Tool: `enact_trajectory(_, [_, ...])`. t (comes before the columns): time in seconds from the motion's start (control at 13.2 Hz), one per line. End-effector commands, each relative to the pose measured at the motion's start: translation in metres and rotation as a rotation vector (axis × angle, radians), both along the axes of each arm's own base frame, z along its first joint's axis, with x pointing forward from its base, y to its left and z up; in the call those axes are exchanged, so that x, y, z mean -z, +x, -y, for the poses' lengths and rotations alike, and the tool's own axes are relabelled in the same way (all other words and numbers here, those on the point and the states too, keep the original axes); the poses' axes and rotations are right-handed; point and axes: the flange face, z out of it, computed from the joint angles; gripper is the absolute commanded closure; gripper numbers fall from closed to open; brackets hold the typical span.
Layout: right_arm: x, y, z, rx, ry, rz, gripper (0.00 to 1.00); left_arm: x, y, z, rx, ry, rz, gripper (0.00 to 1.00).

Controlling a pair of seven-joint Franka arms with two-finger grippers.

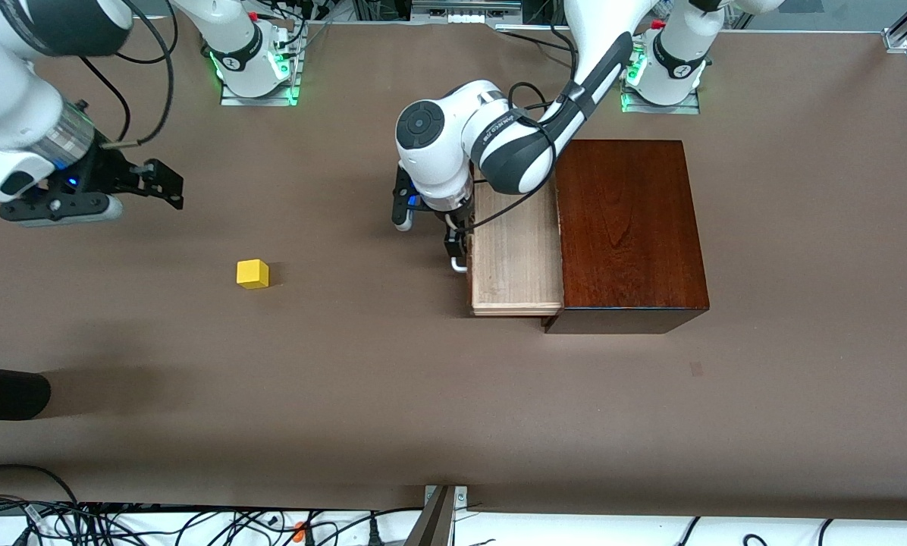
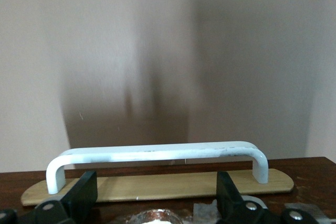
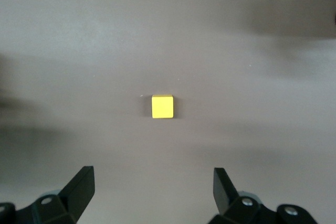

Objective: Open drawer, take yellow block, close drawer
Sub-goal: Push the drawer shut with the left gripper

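Observation:
The drawer (image 1: 516, 258) stands pulled out of the dark reddish-brown box (image 1: 628, 227) toward the right arm's end of the table, and its pale inside shows nothing in it. My left gripper (image 1: 453, 227) is open at the drawer's front. In the left wrist view the white loop handle (image 2: 157, 153) lies just past the open left gripper (image 2: 157, 192) and is not held. The yellow block (image 1: 252, 274) sits on the bare table, away from the drawer toward the right arm's end. My right gripper (image 1: 161, 182) is open and empty in the air; its wrist view shows the block (image 3: 163, 106) ahead of the gripper (image 3: 152, 187).
A dark rounded object (image 1: 6, 392) juts in at the view's edge near the front camera, at the right arm's end. Cables (image 1: 120, 523) lie along the table's near edge. Brown table (image 1: 393, 394) stretches between block and drawer.

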Motion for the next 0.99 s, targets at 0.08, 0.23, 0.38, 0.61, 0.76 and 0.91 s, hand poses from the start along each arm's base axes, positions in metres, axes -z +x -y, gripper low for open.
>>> enact_trajectory(0.08, [-0.030,0.000,0.005,-0.001,0.019,-0.003,0.00,-0.023,0.008,-0.036,0.017,0.166,0.036,0.00])
enact_trajectory(0.23, [-0.031,0.000,0.005,-0.001,0.018,-0.004,0.00,-0.022,0.010,-0.046,0.001,0.208,0.018,0.00])
enact_trajectory(0.38, [-0.034,-0.001,0.004,0.003,0.012,-0.004,0.00,-0.019,0.015,-0.059,-0.014,0.259,0.006,0.00])
enact_trajectory(0.61, [-0.034,0.004,-0.003,-0.007,0.013,-0.007,0.00,-0.010,0.027,-0.085,-0.055,0.290,-0.027,0.00])
enact_trajectory(0.76, [-0.034,0.006,-0.006,-0.009,0.019,-0.006,0.00,-0.007,0.037,-0.104,-0.088,0.315,-0.052,0.00])
enact_trajectory(0.91, [-0.040,0.007,-0.007,-0.013,0.018,0.006,0.00,-0.003,0.043,-0.120,-0.113,0.337,-0.074,0.00])
